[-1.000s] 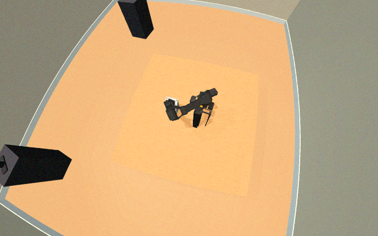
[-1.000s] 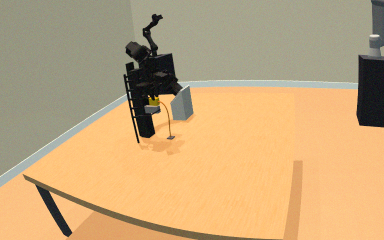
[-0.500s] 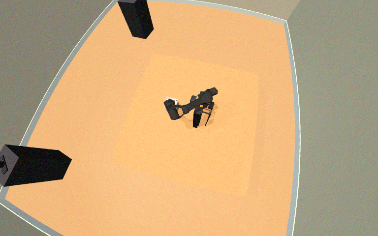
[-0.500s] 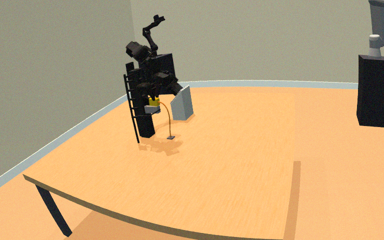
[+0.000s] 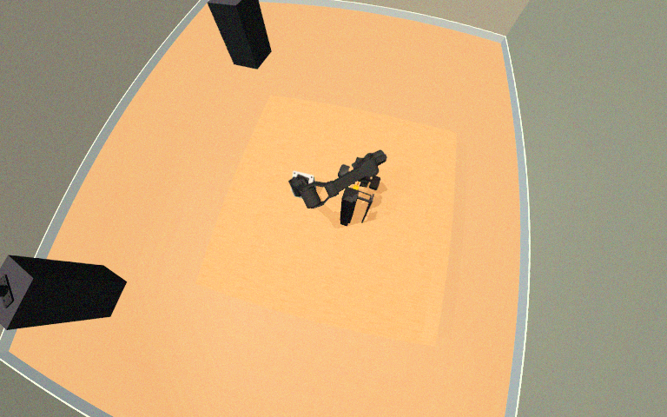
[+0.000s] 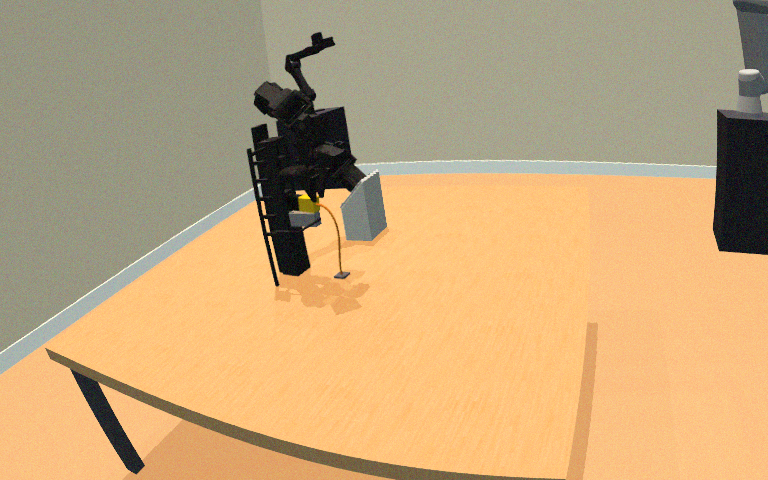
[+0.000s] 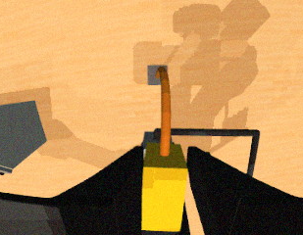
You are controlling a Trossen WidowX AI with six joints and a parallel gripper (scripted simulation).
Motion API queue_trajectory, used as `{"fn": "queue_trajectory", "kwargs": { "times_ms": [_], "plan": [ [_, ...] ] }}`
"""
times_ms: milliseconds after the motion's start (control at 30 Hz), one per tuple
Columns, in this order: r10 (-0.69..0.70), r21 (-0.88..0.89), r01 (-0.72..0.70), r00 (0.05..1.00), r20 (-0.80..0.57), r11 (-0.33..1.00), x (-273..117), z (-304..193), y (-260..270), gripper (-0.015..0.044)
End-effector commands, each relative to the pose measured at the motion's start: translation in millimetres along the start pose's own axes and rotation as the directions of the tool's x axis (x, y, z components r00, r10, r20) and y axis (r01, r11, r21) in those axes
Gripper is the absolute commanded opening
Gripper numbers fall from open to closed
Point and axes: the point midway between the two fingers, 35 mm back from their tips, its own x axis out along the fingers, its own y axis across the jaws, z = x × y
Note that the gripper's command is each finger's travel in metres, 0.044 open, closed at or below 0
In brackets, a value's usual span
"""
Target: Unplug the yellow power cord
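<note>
The yellow plug [image 7: 165,195] is clenched between the dark fingers of the claw [image 7: 166,186] at lower centre, its orange cord [image 7: 166,114] running up the frame to the bench [image 7: 73,26].

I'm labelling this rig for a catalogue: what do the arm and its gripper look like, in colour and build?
The arm is matte black to dark grey throughout, built of blocky, boxy links with rounded joint housings. The gripper has two broad, flat black fingers tapering toward the tips. No cables, logos or markings show on them.
</note>
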Motion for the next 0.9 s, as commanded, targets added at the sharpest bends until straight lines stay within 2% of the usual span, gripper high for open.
{"fn": "queue_trajectory", "kwargs": {
  "times_ms": [0,200,600,733,767,867],
  "plan": [
    [-0.020,-0.019,0.021,0.999,0.038,1.000,-9.9,24.2,2.1,0.0000],
    [-0.020,-0.020,0.021,0.999,0.038,1.000,-11.7,33.7,3.5,0.0000],
    [-0.021,-0.023,0.021,0.999,0.035,1.000,-6.3,28.8,4.6,0.0315],
    [-0.021,-0.023,0.022,0.999,0.037,1.000,-11.7,47.8,3.8,0.0420],
    [-0.021,-0.022,0.022,0.999,0.038,1.000,-14.0,56.5,3.9,0.0440],
    [-0.021,-0.022,0.022,0.999,0.039,1.000,-20.6,85.8,6.1,0.0440]
  ]
}}
